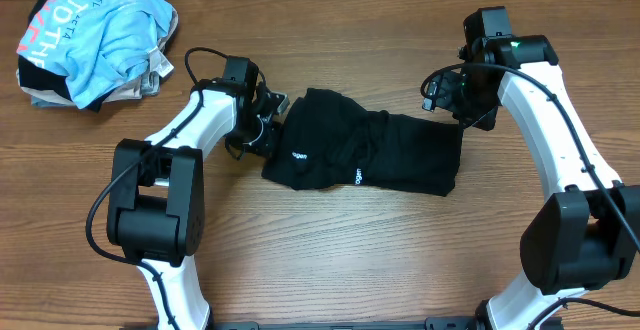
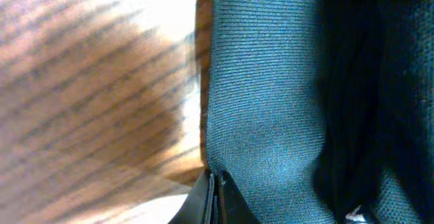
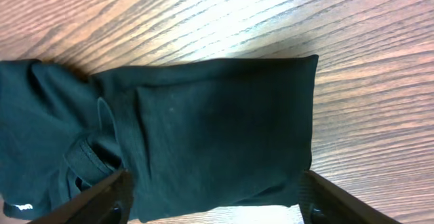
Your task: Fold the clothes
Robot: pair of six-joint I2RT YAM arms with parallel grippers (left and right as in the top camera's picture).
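The black polo shirt (image 1: 365,150) lies folded into a rough rectangle at the middle of the wooden table, with small white marks on its front edge. My left gripper (image 1: 268,120) is at the shirt's left edge. In the left wrist view its fingers (image 2: 215,195) are pressed together right at the edge of the dark fabric (image 2: 271,102). My right gripper (image 1: 445,95) hovers over the shirt's right end. In the right wrist view its fingers (image 3: 217,197) are spread wide, with the shirt (image 3: 217,122) lying flat below and between them, not held.
A pile of other clothes topped by a light-blue T-shirt (image 1: 95,35) with pink-and-white lettering sits at the table's back left corner. Bare wood (image 1: 330,260) lies in front of the shirt, between the two arm bases.
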